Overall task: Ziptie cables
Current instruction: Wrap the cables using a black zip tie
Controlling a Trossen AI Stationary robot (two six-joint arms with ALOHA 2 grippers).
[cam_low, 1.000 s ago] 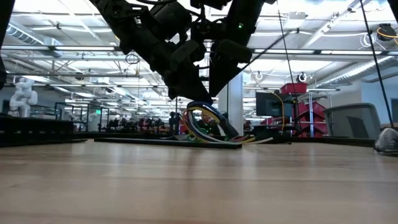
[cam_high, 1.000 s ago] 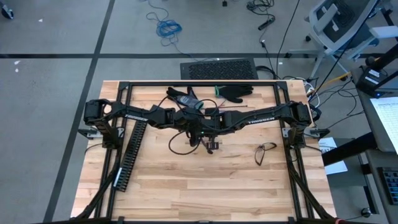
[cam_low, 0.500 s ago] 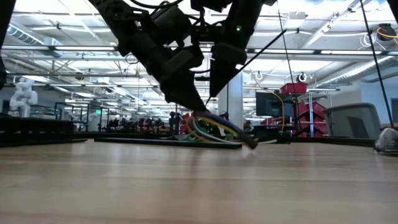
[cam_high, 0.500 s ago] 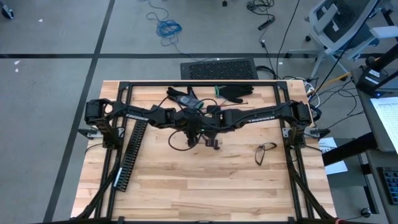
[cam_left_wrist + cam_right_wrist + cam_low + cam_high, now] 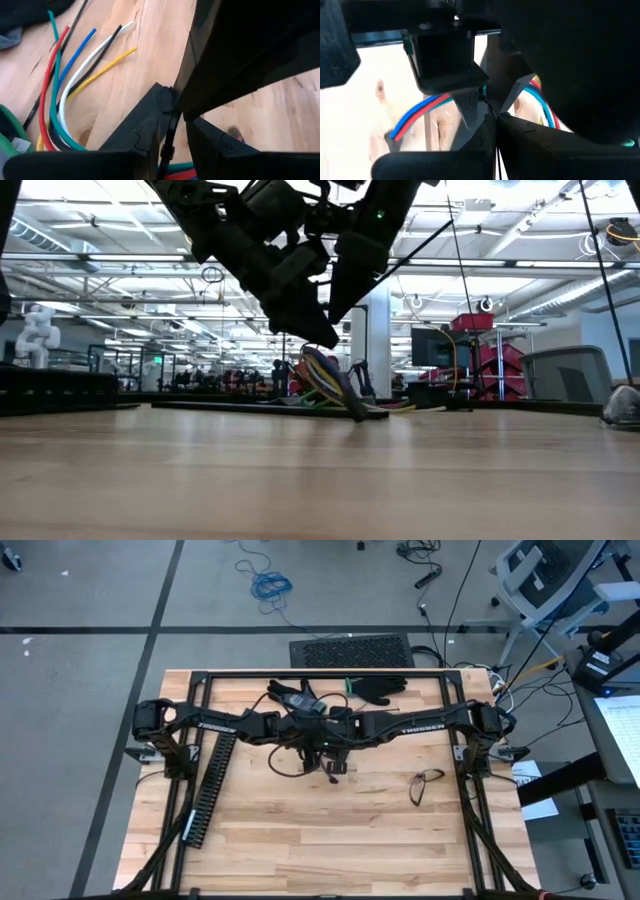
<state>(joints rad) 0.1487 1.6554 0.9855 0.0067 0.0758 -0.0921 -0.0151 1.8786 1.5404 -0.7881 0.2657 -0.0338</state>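
Note:
The cables point(image 5: 325, 375), thin red, blue, green, yellow and white wires, hang as a bundle under both grippers at the table's middle. Their lower end point(image 5: 355, 415) touches the wood. In the left wrist view, loose wire ends point(image 5: 75, 75) fan out on the table. A thin black ziptie strap point(image 5: 167, 145) runs between the two grippers. My left gripper point(image 5: 310, 740) and right gripper point(image 5: 335, 740) meet tip to tip, and only the right one is shut on the strap. A black cable loop point(image 5: 285, 765) of my own arm hangs beside them. My left gripper is part open with the black ziptie strap point(image 5: 169, 131) between its two fingers point(image 5: 145, 125), pointing down from above. The strap runs along the gap between them. My right gripper pinches a thin strap point(image 5: 489, 109) at its fingertips point(image 5: 480, 132), close against the left gripper. Which end of the ziptie it has cannot be told.
A long black slotted duct point(image 5: 210, 785) lies along the left side. Two dark gloves sit near the far edge. Glasses point(image 5: 428, 783) lie to the right. The near half of the table point(image 5: 330, 850) is bare wood.
The left gripper has shifted a little toward the far edge and opened partway, while the right stays shut. The hanging bundle has swung: its lower end first dropped out to the right, then came back under the grippers. The arm's black cable loop has shifted toward the left and far side.

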